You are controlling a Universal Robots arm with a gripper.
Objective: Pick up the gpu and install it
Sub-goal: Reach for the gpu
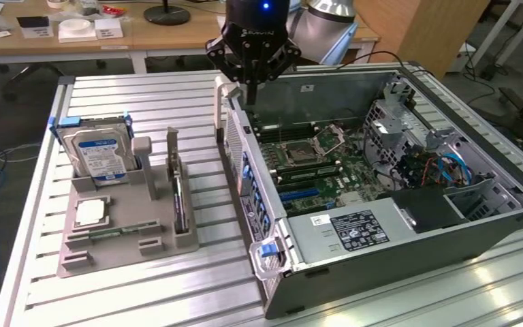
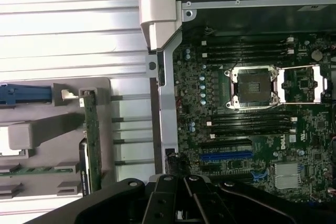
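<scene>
As the exterior view reads from its left: grey parts tray [image 1: 125, 253] on slatted table [image 1: 107, 102].
1. Hard drive [image 1: 96, 153], upright at tray's far end.
2. CPU [image 1: 90, 212], flat, nearer the camera than the drive.
3. gpu [image 1: 180, 201], on edge in slot along tray's right side, untouched.
4. gripper [image 1: 251, 97], above PC case [image 1: 407, 238] rear wall, well apart from gpu; jaws fully closed, nothing held.
5. Case side open, mobo [image 1: 307, 160] exposed.
</scene>
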